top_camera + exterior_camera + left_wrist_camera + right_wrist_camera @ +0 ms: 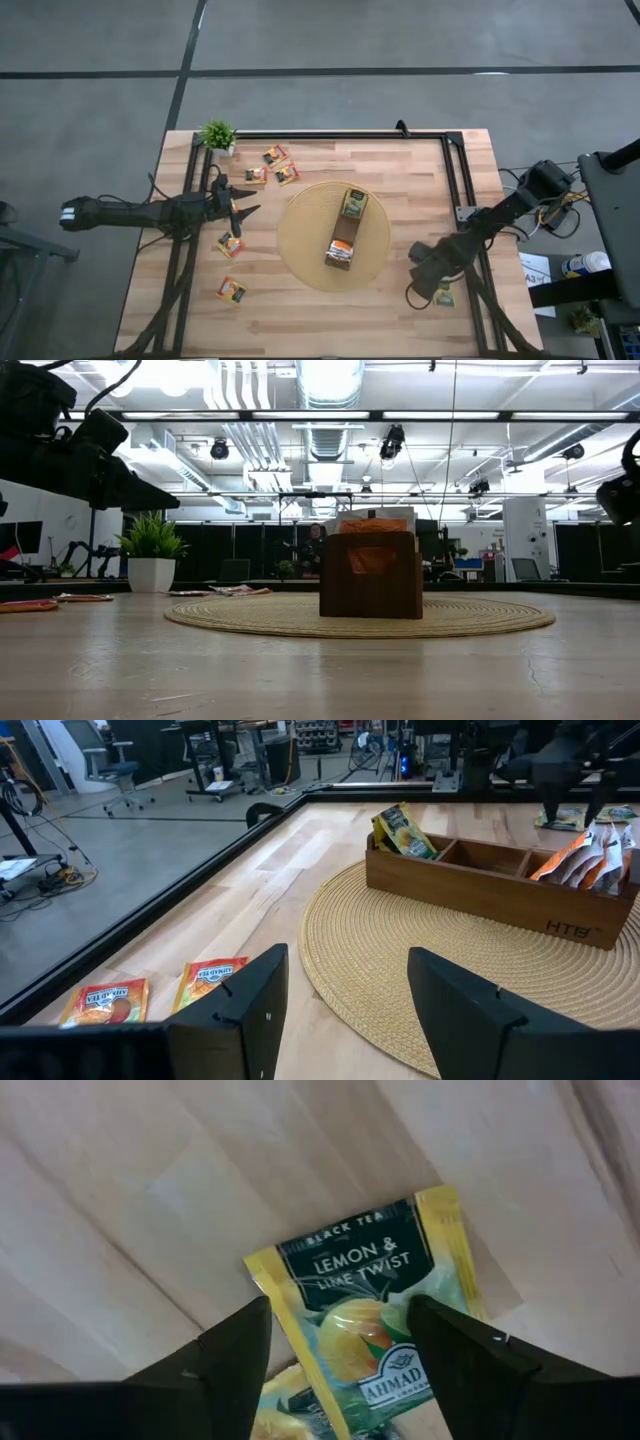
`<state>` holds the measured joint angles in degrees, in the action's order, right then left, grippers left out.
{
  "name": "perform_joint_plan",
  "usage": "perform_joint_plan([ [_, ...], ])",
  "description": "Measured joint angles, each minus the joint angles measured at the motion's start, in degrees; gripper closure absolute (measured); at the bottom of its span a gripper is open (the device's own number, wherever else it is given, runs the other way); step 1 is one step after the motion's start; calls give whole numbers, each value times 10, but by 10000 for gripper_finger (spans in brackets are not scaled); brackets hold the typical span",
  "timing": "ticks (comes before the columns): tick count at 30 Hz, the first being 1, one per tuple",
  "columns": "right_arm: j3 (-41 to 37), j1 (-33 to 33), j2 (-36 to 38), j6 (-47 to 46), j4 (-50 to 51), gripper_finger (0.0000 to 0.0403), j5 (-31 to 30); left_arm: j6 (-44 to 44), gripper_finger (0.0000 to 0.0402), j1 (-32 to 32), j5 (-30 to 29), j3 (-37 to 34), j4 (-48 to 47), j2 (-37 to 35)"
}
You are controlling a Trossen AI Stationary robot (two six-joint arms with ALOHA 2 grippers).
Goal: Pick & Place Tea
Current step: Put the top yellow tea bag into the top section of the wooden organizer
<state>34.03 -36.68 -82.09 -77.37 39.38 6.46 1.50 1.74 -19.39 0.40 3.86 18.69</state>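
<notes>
Right gripper (437, 283) at lower right of the high view, fingers (230, 1350) apart, straddling a green-and-yellow sachet (375, 1325) flat on the table (400, 320), not clamped on it. Left gripper (236, 205) at left of centre, jaws apart, holding nothing. Round mat (300, 250) at centre, bearing a box (345, 232) with sachets inside. More sachets loose on the wood: three (272, 166) at upper left near a plant (217, 134), two (231, 268) at lower left.
</notes>
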Motion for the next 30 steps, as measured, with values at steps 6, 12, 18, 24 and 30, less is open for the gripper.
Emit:
perform_joint_plan([
  [6, -2, 0, -1, -31, 12, 212, -8, 0, 199, 0, 0, 0, 0, 0],
  [12, 19, 6, -7, -45, 33, 333, -58, 0, 199, 0, 0, 0, 1, 0],
  [18, 42, 11, -10, -80, 15, 390, -195, 0, 199, 0, 0, 0, 1, 0],
  [24, 63, 16, -9, -75, -83, 394, -409, 0, 199, 0, 0, 0, 1, -1],
  [30, 63, 35, -16, -35, -236, 394, -626, 0, 199, 0, 0, 0, 1, -1],
])
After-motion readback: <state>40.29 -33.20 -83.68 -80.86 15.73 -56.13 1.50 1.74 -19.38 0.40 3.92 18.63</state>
